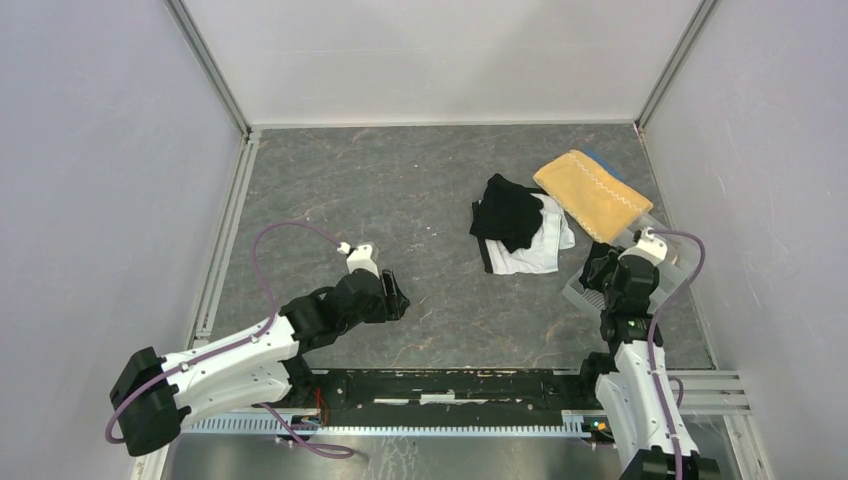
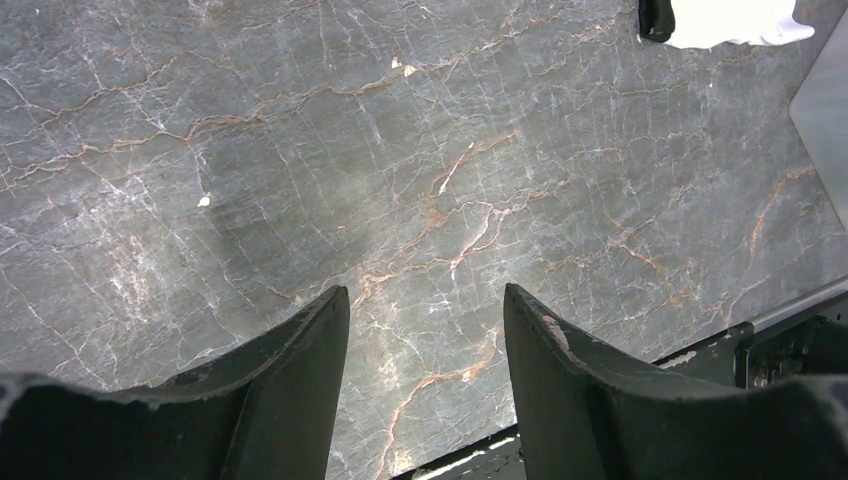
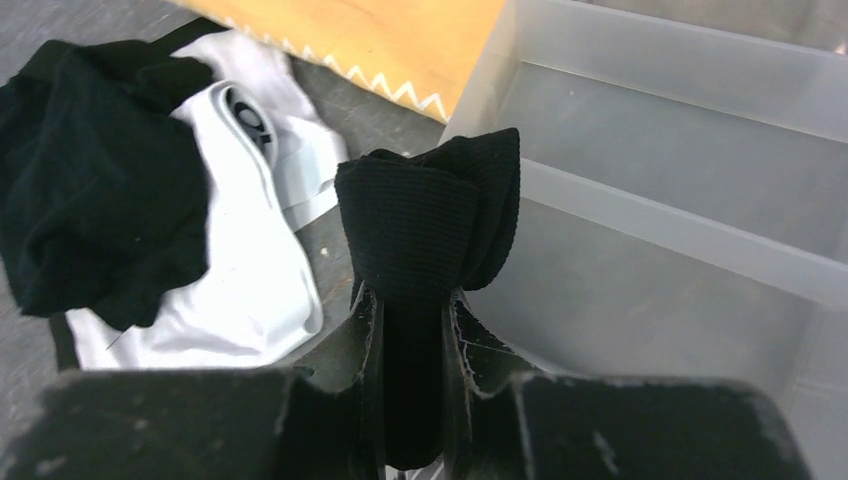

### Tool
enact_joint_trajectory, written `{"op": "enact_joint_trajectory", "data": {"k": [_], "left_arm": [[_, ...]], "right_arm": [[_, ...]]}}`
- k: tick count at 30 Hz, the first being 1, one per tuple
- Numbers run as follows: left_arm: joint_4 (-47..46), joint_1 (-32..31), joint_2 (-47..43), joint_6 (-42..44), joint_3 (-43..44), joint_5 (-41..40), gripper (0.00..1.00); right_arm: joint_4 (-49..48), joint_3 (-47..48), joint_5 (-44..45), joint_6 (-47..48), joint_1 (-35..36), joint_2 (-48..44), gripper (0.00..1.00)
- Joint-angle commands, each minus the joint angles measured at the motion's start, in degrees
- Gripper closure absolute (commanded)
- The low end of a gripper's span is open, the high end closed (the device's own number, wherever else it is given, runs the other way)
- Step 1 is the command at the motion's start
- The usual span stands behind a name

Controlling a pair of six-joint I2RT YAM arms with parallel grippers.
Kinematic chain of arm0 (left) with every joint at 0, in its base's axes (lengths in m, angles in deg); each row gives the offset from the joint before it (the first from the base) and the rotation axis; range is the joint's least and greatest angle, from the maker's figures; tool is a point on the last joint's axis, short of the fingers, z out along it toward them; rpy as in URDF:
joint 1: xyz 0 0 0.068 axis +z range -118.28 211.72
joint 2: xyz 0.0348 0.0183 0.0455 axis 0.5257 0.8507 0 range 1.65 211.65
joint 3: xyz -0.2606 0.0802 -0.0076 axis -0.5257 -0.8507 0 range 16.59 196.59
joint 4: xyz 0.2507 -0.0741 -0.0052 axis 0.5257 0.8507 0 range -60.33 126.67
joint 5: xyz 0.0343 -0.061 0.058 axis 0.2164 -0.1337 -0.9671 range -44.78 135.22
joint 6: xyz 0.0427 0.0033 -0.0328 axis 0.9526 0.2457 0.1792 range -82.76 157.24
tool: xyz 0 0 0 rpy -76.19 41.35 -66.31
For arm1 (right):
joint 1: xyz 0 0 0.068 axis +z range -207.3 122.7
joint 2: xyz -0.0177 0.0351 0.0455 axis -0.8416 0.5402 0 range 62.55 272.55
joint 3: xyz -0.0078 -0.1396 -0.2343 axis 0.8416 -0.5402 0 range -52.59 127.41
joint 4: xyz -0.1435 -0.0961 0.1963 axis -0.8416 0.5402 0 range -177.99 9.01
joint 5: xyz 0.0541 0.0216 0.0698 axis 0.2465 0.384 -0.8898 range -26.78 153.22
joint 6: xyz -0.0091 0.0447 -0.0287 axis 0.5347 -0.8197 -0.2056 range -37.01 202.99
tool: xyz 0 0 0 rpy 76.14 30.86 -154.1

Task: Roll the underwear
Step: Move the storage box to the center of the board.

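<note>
Right end effector (image 3: 412, 305) pinches a rolled black underwear (image 3: 420, 210); left end effector (image 2: 425, 295) gapes empty.

Black, white underwear (image 1: 512, 222) (towel (image 1: 592, 192) apparently mustard).

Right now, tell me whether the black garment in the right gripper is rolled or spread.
Rolled: the black garment is a compact bundle of curled layers, pinched in the right gripper.

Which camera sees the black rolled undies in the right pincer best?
The right wrist view: the black rolled underwear fills the middle, clamped in the right pincer by the clear tray. The top view shows only a small dark lump there. The left wrist view misses it.
</note>
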Motion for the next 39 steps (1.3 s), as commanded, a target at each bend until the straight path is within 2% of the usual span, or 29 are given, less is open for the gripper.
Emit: {"op": "enact_joint_trajectory", "data": {"k": [1,5,13,16,21,25,28,31,35,39], "left_arm": [[-1.8,0.1,-0.7,-1.2,-0.6,-0.5,0.36],[-0.5,0.1,-1.2,-2.0,-0.4,-1.8,0.36],[1.8,0.1,-3.7,-3.0,-0.3,-3.7,0.36],[2.6,0.1,-3.9,-3.3,-0.1,-4.2,0.36],[4.6,0.1,-4.9,-4.1,0.5,-5.5,0.36],[9.1,0.1,-7.1,-5.9,1.5,-8.6,0.36],[13.2,0.2,-9.9,-7.8,2.1,-11.4,0.36],[16.3,0.2,-13.1,-8.6,2.7,-13.2,0.35],[19.1,0.2,-16.5,-9.2,3.1,-14.4,0.34],[20.3,0.2,-18.1,-9.9,2.8,-15.3,0.33]], "right_arm": [[5.4,-2.8,-5.8,-2.7,4.6,0.3,1.0],[5.6,-3.0,-5.3,-6.5,11.0,-0.8,1.0],[3.7,-4.2,2.7,-19.0,30.5,-2.1,1.0],[1.6,-3.5,4.8,-22.1,37.0,0.1,1.0],[-4.2,1.8,14.6,-26.9,54.6,11.5,1.0],[-9.6,10.5,21.7,-27.9,68.8,26.6,1.0],[-13.3,18.8,22.5,-25.4,73.3,37.5,1.0],[-14.3,27.3,22.9,-20.8,74.9,42.8,1.0],[-14.2,33.6,21.3,-10.3,74.9,43.0,1.0],[-11.9,34.6,17.9,1.0,74.9,38.2,1.0]]}}
